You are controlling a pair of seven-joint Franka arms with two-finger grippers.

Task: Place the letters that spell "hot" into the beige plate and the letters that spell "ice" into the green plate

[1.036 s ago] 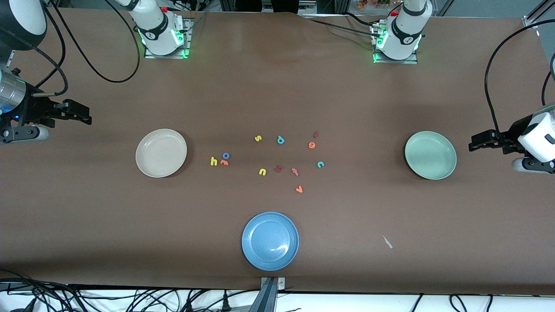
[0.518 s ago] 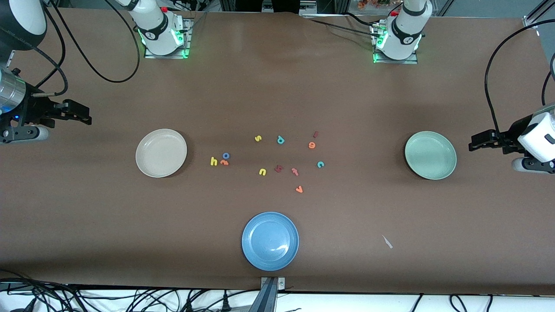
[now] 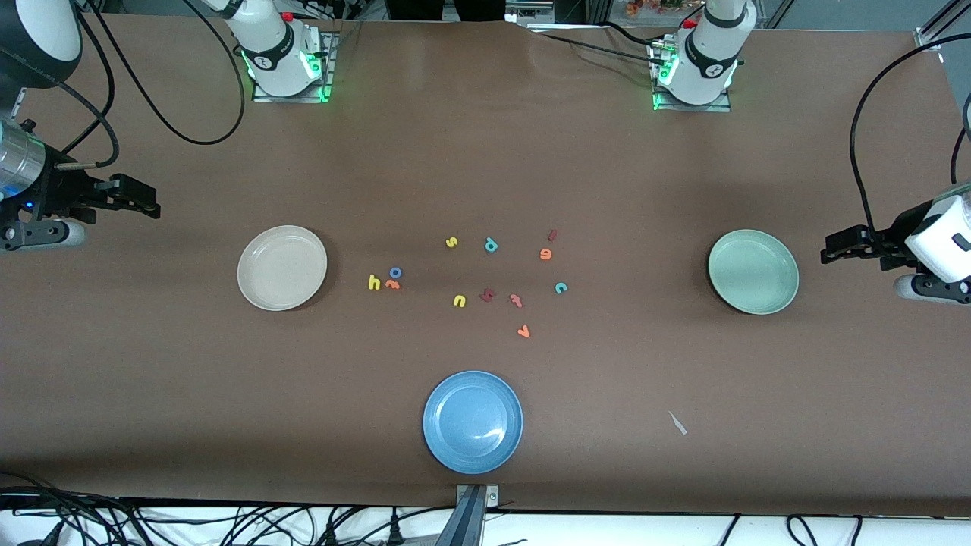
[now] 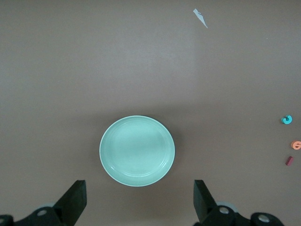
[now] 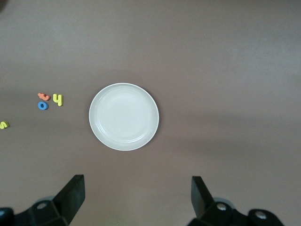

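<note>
The empty beige plate [image 3: 282, 267] [image 5: 124, 117] lies toward the right arm's end of the table. Beside it, toward the middle, cluster the yellow h [image 3: 373, 283] [image 5: 58, 99], blue o [image 3: 395, 272] [image 5: 43, 105] and orange t [image 3: 391, 285] [image 5: 43, 96]. The empty green plate [image 3: 753, 271] [image 4: 137, 150] lies toward the left arm's end. The dark red i [image 3: 552, 235] [image 4: 289, 161], orange e [image 3: 545, 254] [image 4: 296, 145] and teal c [image 3: 560, 287] [image 4: 286, 119] lie on its side of the middle. My right gripper [image 3: 144, 199] [image 5: 136, 183] hangs open outside the beige plate. My left gripper [image 3: 831, 250] [image 4: 139, 188] is open outside the green plate.
A blue plate [image 3: 472, 422] sits nearest the front camera. Other letters lie mid-table: yellow s [image 3: 451, 243], teal p [image 3: 491, 245], yellow u [image 3: 459, 301], a dark red angular letter [image 3: 487, 295], a pinkish-red t [image 3: 516, 300], an orange v [image 3: 523, 331]. A white scrap [image 3: 677, 423] lies beside the blue plate.
</note>
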